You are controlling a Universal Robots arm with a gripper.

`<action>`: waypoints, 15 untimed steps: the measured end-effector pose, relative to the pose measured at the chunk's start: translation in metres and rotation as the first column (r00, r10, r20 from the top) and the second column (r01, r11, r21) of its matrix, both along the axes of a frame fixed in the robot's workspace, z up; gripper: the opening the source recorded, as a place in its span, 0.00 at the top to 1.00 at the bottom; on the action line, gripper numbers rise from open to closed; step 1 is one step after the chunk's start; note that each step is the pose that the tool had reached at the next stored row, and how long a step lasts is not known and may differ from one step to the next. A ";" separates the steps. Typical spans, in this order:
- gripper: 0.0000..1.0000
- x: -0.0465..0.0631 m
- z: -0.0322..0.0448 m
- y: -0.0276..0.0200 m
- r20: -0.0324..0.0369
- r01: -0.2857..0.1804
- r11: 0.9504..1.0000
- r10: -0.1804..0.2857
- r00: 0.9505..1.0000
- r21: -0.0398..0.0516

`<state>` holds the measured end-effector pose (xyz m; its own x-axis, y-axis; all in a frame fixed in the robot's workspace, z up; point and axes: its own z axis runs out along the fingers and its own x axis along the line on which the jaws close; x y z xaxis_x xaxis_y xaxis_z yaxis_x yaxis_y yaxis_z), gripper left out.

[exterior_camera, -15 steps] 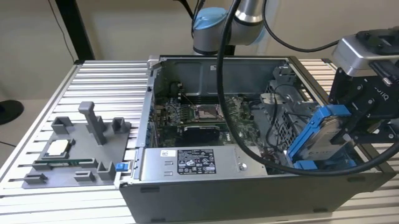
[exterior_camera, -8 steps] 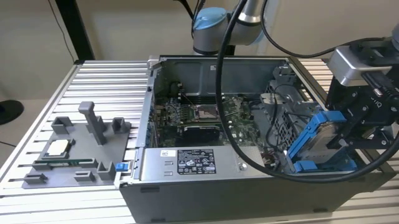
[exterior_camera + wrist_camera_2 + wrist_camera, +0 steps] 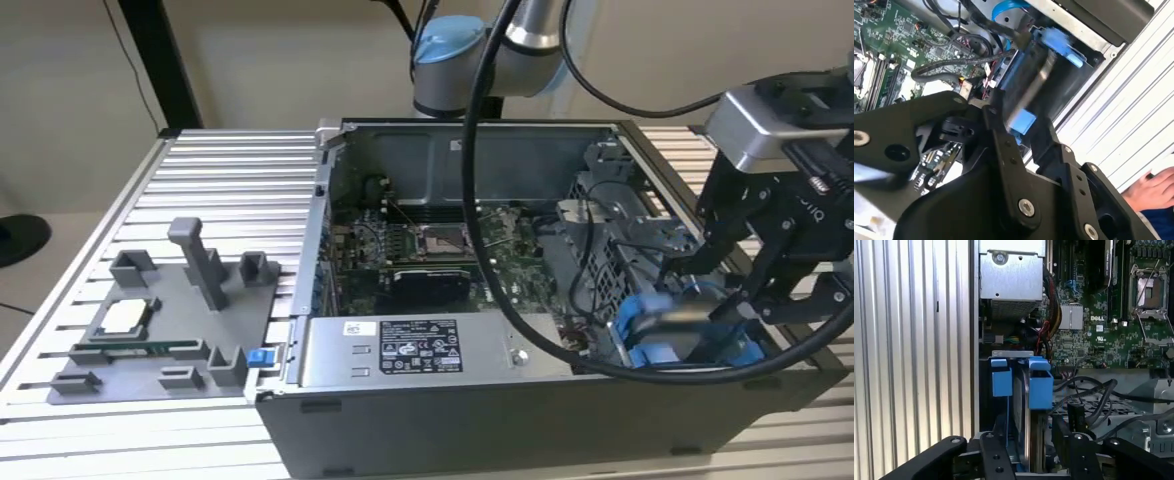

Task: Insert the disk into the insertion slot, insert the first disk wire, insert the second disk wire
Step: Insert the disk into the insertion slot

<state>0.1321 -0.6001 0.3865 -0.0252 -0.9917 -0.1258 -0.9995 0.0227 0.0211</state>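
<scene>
**Drive let go in the bay at the case's edge**

From my station I see the black two-finger gripper (image 3: 1033,454) open around the flat silver-grey hard drive in its bright blue plastic bracket (image 3: 1040,389). In the first wrist view one finger sits on each side of the hard drive, which stands on edge and reaches out past the fingertips. In the exterior view it sits let go inside the open computer case (image 3: 441,160) on the exterior view's right, in the grey metal bay (image 3: 603,265) with blue parts. Loose black cables (image 3: 1089,392) lie close by, next to the green motherboard (image 3: 1104,335). In the second wrist view a person's hand (image 3: 1154,187) is near the ribbed aluminium table (image 3: 1134,100).
</scene>
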 end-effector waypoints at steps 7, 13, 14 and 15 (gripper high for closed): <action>0.00 -0.001 0.0141 0.0078 -0.004 0.000 1.000 0.000 1.000 0.000; 0.00 -0.005 0.0122 0.0297 -0.003 0.000 0.999 0.000 1.000 -0.053; 0.00 -0.005 0.0119 0.0326 -0.003 0.000 0.998 0.000 1.000 -0.066; 0.00 -0.006 0.0116 0.0357 -0.003 0.000 0.997 0.000 1.000 -0.078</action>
<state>0.1263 -0.5644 0.3981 -0.0254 -0.9985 -0.0480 -0.9995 0.0244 0.0220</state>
